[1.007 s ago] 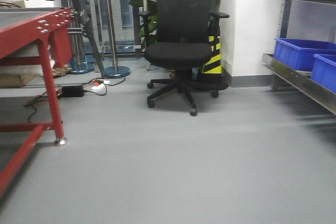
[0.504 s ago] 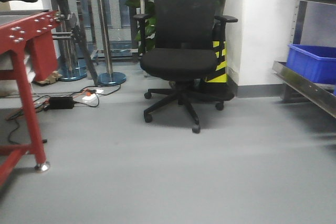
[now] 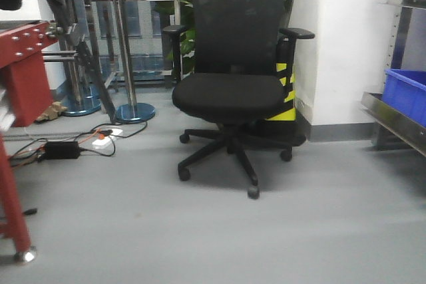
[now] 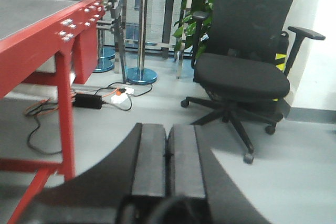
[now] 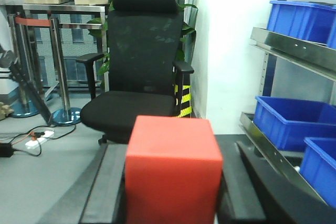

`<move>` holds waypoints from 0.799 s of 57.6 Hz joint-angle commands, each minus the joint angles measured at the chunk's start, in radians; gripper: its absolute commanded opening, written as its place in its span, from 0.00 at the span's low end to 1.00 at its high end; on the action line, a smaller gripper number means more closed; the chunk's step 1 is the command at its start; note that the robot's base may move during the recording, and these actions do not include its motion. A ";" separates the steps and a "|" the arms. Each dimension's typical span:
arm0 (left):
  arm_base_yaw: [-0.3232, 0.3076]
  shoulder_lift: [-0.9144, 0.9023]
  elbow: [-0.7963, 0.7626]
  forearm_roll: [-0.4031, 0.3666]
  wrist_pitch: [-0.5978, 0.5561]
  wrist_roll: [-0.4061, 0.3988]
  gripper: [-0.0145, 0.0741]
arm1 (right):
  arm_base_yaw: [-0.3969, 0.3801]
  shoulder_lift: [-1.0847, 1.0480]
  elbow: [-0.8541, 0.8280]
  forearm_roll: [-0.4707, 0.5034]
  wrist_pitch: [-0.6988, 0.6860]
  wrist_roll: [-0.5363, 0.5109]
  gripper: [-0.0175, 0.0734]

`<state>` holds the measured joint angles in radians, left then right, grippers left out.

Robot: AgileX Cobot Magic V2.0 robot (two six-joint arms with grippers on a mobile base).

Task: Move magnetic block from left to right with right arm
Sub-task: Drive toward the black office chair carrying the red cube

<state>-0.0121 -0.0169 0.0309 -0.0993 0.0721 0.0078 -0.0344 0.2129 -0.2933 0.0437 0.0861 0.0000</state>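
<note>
The right claw (image 5: 173,187) is clamped on the magnetic block (image 5: 170,166), which sits snug between its fingers. The left claw (image 4: 168,150) is pinched together on nothing. Blue bins (image 5: 291,121) stand right of the right claw, their contents hidden.

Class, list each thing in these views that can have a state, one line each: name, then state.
right gripper: shut on the magnetic block
magnetic block: clamped between the right gripper's fingers
left gripper: shut, holding nothing
office chair: upright, unoccupied
blue bins: resting on the metal shelves, contents not visible
</note>
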 commanded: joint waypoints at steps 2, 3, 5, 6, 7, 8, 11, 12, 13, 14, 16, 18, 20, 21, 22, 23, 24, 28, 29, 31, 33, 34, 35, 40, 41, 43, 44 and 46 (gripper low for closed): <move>0.001 -0.009 0.010 -0.003 -0.085 -0.008 0.02 | -0.005 0.009 -0.032 -0.001 -0.086 -0.010 0.52; 0.001 -0.009 0.010 -0.003 -0.085 -0.008 0.02 | -0.005 0.009 -0.032 -0.001 -0.086 -0.010 0.52; 0.001 -0.009 0.010 -0.003 -0.085 -0.008 0.02 | -0.005 0.009 -0.032 -0.001 -0.086 -0.010 0.52; 0.001 -0.009 0.010 -0.003 -0.085 -0.008 0.02 | -0.005 0.009 -0.032 -0.001 -0.086 -0.010 0.52; 0.001 -0.009 0.010 -0.003 -0.085 -0.008 0.02 | -0.005 0.009 -0.032 -0.001 -0.086 -0.010 0.52; 0.001 -0.009 0.010 -0.003 -0.085 -0.008 0.02 | -0.005 0.009 -0.032 -0.001 -0.086 -0.010 0.52; 0.001 -0.009 0.010 -0.003 -0.085 -0.008 0.02 | -0.005 0.009 -0.032 -0.001 -0.086 -0.010 0.52; 0.001 -0.009 0.010 -0.003 -0.085 -0.008 0.02 | -0.005 0.009 -0.032 -0.001 -0.086 -0.010 0.52; 0.001 -0.009 0.010 -0.003 -0.085 -0.008 0.02 | -0.005 0.009 -0.032 -0.001 -0.086 -0.010 0.52; 0.001 -0.009 0.010 -0.003 -0.085 -0.008 0.02 | -0.005 0.009 -0.032 -0.001 -0.086 -0.010 0.52; 0.001 -0.009 0.010 -0.003 -0.085 -0.008 0.02 | -0.005 0.009 -0.032 -0.001 -0.086 -0.010 0.52; 0.001 -0.009 0.010 -0.003 -0.085 -0.008 0.02 | -0.005 0.009 -0.032 -0.001 -0.086 -0.010 0.52; 0.001 -0.009 0.010 -0.003 -0.085 -0.008 0.02 | -0.005 0.009 -0.032 -0.001 -0.086 -0.010 0.52; 0.001 -0.009 0.010 -0.003 -0.085 -0.008 0.02 | -0.005 0.009 -0.032 -0.001 -0.086 -0.010 0.52; 0.001 -0.009 0.010 -0.003 -0.085 -0.008 0.02 | -0.005 0.009 -0.032 -0.001 -0.086 -0.010 0.52; 0.001 -0.009 0.010 -0.003 -0.085 -0.008 0.02 | -0.005 0.009 -0.032 -0.001 -0.086 -0.010 0.52; 0.001 -0.009 0.010 -0.003 -0.085 -0.008 0.02 | -0.005 0.009 -0.032 -0.001 -0.086 -0.010 0.52; 0.001 -0.009 0.010 -0.003 -0.085 -0.008 0.02 | -0.005 0.009 -0.032 -0.001 -0.086 -0.010 0.52; 0.001 -0.009 0.010 -0.003 -0.085 -0.008 0.02 | -0.005 0.009 -0.032 -0.001 -0.086 -0.010 0.52; 0.001 -0.009 0.010 -0.003 -0.085 -0.008 0.02 | -0.005 0.009 -0.032 -0.001 -0.086 -0.010 0.52; 0.001 -0.009 0.010 -0.003 -0.085 -0.008 0.02 | -0.005 0.009 -0.032 -0.001 -0.086 -0.010 0.52; 0.001 -0.009 0.010 -0.003 -0.085 -0.008 0.02 | -0.005 0.009 -0.032 -0.001 -0.086 -0.010 0.52; 0.001 -0.009 0.010 -0.003 -0.085 -0.008 0.02 | -0.005 0.009 -0.032 -0.001 -0.086 -0.010 0.52; 0.001 -0.009 0.010 -0.003 -0.085 -0.008 0.02 | -0.005 0.009 -0.032 -0.001 -0.086 -0.010 0.52; 0.001 -0.009 0.010 -0.003 -0.085 -0.008 0.02 | -0.005 0.009 -0.032 -0.001 -0.086 -0.010 0.52; 0.001 -0.009 0.010 -0.003 -0.085 -0.008 0.02 | -0.005 0.009 -0.032 -0.001 -0.086 -0.010 0.52; 0.001 -0.009 0.010 -0.003 -0.085 -0.008 0.02 | -0.005 0.009 -0.032 -0.001 -0.086 -0.010 0.52; 0.001 -0.009 0.010 -0.003 -0.085 -0.008 0.02 | -0.005 0.009 -0.032 -0.001 -0.086 -0.010 0.52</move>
<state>-0.0121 -0.0169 0.0309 -0.0993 0.0721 0.0078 -0.0360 0.2129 -0.2933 0.0437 0.0861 0.0000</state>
